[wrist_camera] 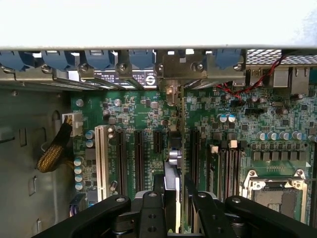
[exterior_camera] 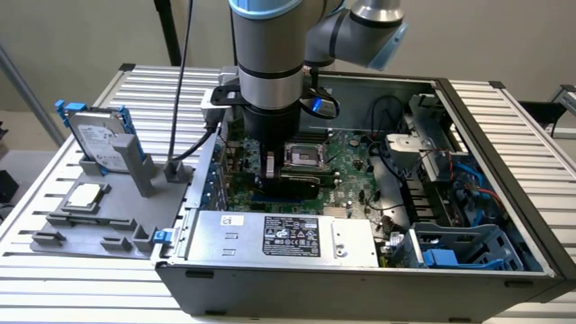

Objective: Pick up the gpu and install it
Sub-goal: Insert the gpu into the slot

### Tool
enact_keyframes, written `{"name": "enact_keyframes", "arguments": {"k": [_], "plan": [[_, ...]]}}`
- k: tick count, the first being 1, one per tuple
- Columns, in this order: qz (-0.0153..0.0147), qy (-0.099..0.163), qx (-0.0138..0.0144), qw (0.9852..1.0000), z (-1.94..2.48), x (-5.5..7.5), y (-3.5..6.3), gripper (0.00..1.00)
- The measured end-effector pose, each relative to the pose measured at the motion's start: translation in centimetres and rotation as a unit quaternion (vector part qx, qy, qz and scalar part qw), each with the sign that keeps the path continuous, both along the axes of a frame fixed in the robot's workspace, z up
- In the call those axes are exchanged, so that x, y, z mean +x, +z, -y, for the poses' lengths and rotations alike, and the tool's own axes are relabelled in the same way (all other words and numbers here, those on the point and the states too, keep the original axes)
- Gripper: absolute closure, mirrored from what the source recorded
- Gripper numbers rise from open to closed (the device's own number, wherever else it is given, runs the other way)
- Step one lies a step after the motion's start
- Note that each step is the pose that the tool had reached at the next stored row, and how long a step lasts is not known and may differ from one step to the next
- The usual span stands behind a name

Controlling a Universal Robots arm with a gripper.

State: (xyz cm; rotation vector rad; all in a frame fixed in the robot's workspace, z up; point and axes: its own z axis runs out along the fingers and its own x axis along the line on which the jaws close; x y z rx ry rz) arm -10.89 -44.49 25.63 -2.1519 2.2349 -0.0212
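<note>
The gpu stands on edge among the motherboard's expansion slots, seen from above as a thin card. Its grey metal bracket meets the case's rear slot openings. My gripper is shut on the card, one black finger pressed to each face. In the exterior view the gripper reaches straight down into the open computer case, just beside the empty CPU socket. I cannot tell whether the card's lower edge is fully seated in its slot.
A grey fixture outside the case, at the exterior view's left, holds a silver hard drive with blue rails and a small square CPU chip. The power supply sits near the front wall, with a blue drive cage and cables toward the right.
</note>
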Motion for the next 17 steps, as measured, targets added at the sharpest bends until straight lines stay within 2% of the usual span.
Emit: {"name": "enact_keyframes", "arguments": {"k": [17], "plan": [[-0.0001,0.0,0.0008,1.0,-0.04,-0.2,-0.01,0.73]]}}
